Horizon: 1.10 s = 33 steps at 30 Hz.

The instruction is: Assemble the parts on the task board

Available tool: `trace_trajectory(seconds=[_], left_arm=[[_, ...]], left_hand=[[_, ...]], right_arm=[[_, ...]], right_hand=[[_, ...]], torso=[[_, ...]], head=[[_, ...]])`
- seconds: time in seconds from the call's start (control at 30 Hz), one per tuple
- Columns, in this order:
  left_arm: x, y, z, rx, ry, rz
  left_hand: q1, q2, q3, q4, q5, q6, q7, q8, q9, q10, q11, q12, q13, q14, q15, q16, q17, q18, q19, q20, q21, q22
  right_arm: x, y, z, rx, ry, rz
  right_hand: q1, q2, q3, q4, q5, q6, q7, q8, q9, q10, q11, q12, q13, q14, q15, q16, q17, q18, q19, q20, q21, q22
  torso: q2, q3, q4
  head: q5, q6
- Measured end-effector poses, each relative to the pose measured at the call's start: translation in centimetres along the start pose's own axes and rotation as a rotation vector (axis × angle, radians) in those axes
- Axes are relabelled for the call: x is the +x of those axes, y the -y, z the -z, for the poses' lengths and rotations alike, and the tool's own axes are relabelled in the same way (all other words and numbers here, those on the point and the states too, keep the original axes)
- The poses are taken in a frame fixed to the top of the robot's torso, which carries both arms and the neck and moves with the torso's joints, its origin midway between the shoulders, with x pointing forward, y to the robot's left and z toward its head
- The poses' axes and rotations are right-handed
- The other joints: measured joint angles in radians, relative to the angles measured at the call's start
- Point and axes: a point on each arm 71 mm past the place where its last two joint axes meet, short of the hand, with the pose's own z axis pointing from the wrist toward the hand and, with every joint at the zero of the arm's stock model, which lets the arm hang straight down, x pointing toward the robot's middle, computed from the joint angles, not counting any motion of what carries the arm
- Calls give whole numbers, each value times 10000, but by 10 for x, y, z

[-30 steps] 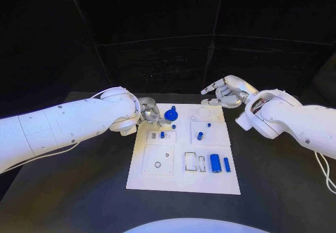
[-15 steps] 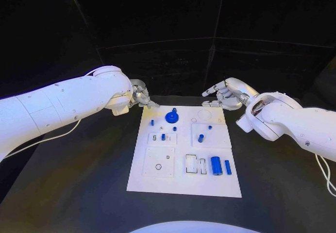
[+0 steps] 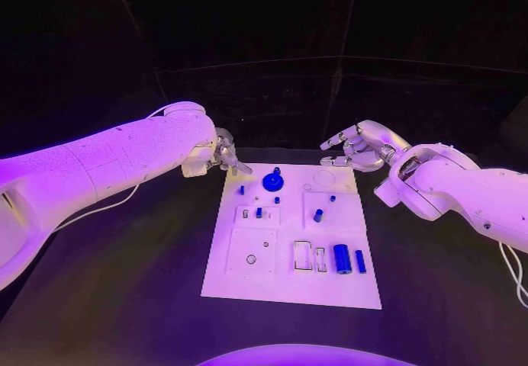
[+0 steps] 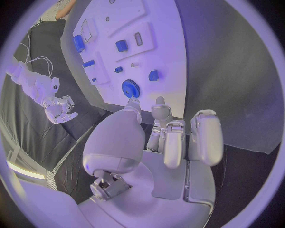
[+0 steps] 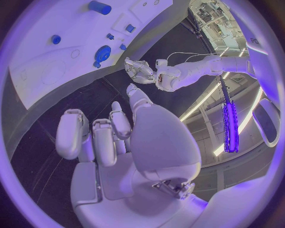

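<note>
In the head view, the worktop (image 3: 121, 305) is black and the room behind it is dark. The white task board (image 3: 288, 286) lies in the middle, with its long axis running from the near edge to the far edge. On it, near the far end, sits a round blue gear (image 3: 272, 181). A blue cylinder (image 3: 341, 258) lies flat near the right edge, with a thin blue pin (image 3: 358, 261) just beside it; both have their long axis along the board's length. Smaller blue parts stand between them and the gear. The left robot hand (image 3: 226, 155) is above the worktop just beyond the board's far left corner, and the right robot hand (image 3: 354, 149) is beyond the far right corner. Neither touches the board.

In the left wrist view, the left robot hand (image 4: 172, 137) holds nothing; its fingers are a little bent and apart. The gear (image 4: 130, 88) lies on the board near its fingertips.

In the right wrist view, the right robot hand (image 5: 113, 137) also holds nothing, with its fingers loosely spread. The board (image 5: 53, 71) shows the gear (image 5: 102, 52) and the cylinder (image 5: 99, 7).
</note>
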Motion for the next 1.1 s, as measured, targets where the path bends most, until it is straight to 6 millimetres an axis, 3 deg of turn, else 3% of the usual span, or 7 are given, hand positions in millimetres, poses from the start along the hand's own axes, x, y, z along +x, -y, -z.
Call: trace_trajectory(seconds=[0.4,1.1], left_arm=[[7,7,-11,-183,-453,-303],[21,2,-18,-425,-1084,-645]], left_hand=[[34,40,-67,-14,0,134,-35,42,-26,0,0,0,18,0,0,0,0,-1,0,0,37,0],[141,147,-149,-43,0,278,-108,124,-65,1,0,0,-4,-1,0,0,0,0,-1,-2,88,0]], right_arm=[[2,-2,-1,-52,-21,-20],[2,-2,-1,-57,-24,-26]], right_hand=[[0,0,-31,-24,0,0,0,0,0,0,0,-1,1,0,0,0,-1,0,0,0,-40,-13],[0,0,-31,-24,0,0,0,0,0,0,0,-1,2,0,0,0,-4,0,1,0,-40,-22]], torso=[[-4,11,-9],[-11,12,7]], head=[[2,-42],[-31,-83]])
